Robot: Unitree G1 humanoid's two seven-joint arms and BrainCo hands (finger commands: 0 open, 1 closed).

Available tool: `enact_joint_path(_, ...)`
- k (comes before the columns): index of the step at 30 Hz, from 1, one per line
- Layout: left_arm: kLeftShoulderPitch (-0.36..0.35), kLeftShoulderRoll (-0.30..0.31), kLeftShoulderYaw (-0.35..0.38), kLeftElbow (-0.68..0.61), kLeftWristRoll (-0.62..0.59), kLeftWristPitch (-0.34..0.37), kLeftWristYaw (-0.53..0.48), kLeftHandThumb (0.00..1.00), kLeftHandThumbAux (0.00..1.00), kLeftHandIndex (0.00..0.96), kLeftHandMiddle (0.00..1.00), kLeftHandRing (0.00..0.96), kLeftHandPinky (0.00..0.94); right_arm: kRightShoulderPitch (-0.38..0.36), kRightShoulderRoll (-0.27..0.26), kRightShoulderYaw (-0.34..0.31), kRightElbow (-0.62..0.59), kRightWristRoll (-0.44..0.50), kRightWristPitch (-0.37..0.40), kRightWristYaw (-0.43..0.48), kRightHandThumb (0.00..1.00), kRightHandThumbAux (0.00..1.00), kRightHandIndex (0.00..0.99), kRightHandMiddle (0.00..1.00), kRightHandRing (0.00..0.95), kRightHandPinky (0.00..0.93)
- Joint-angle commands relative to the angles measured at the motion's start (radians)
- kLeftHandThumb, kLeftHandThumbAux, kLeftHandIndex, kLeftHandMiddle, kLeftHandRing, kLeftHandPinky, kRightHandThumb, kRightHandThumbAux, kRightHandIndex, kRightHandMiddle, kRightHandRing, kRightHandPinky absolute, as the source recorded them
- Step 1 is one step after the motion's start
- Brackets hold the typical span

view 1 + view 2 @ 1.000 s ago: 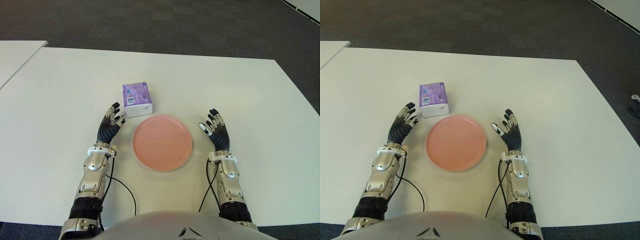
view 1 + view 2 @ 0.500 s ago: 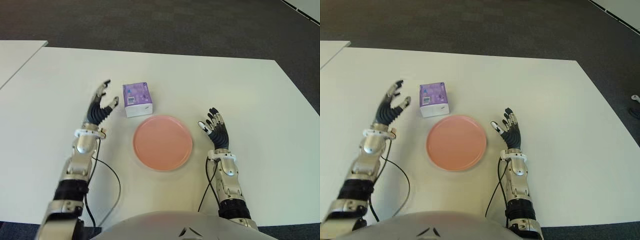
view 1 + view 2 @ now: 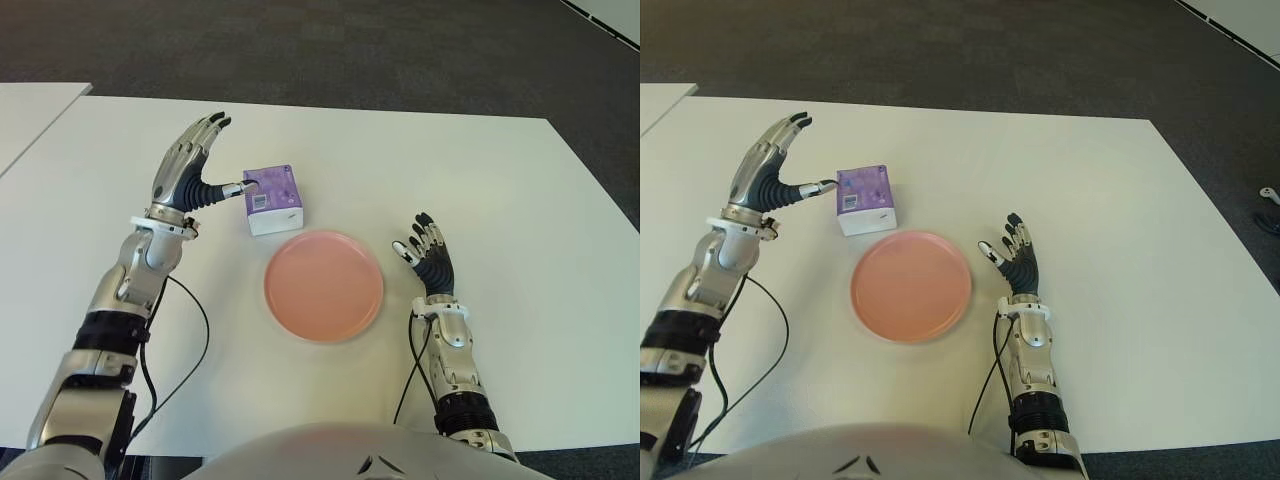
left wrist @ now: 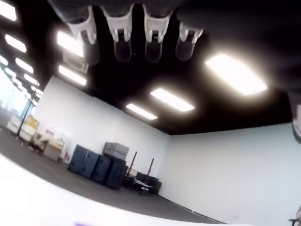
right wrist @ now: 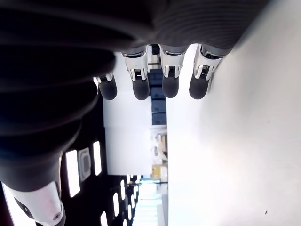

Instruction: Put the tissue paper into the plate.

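The left hand (image 3: 188, 170) has risen from beside the pink plate (image 3: 323, 285) and now hangs just left of the tissue paper pack (image 3: 272, 198), fingers spread wide and holding nothing, thumb tip at the pack's left edge; whether it touches is unclear. The pack sits on the white table (image 3: 480, 190), just behind the plate, unmoved. The right hand (image 3: 428, 262) stays right of the plate, fingers apart and empty
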Motion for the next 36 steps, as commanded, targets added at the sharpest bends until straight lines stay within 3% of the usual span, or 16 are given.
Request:
enact_joint_path(1, -0.07, 0.03, -0.062, 0.071, 0.085, -0.012, 0.082, 0.221, 0.344, 0.0, 0.0, 0.0, 0.0, 0.024, 0.003, 0.006, 0.076, -0.008, 0.006, 0.003, 0.037, 0.726, 0.0, 0.0, 0.0, 0.0)
enact_joint_path(12, -0.158, 0.064, -0.161, 0.152, 0.15, -0.015, 0.144, 0.225, 0.336, 0.0, 0.0, 0.0, 0.0, 0.004, -0.002, 0.004, 0.115, -0.002, -0.014, 0.013, 0.034, 0.747, 0.0, 0.0, 0.0, 0.0)
enact_joint_path(18, -0.203, 0.052, -0.238, 0.209, 0.151, -0.071, 0.114, 0.234, 0.329, 0.0, 0.0, 0.0, 0.0, 0.001, 0.008, 0.002, 0.102, 0.004, 0.022, 0.002, 0.022, 0.766, 0.0, 0.0, 0.0, 0.001)
enact_joint_path(28, -0.269, 0.019, -0.331, 0.367, 0.088, -0.198, -0.024, 0.208, 0.336, 0.0, 0.0, 0.0, 0.0, -0.008, 0.012, 0.001, 0.106, 0.009, 0.043, 0.002, 0.018, 0.74, 0.0, 0.0, 0.0, 0.0)
enact_joint_path(36, -0.295, 0.013, -0.346, 0.45, 0.018, -0.285, -0.133, 0.187, 0.338, 0.0, 0.0, 0.0, 0.0, -0.011, 0.011, 0.001, 0.108, 0.015, 0.056, 0.011, 0.022, 0.74, 0.0, 0.0, 0.0, 0.0)
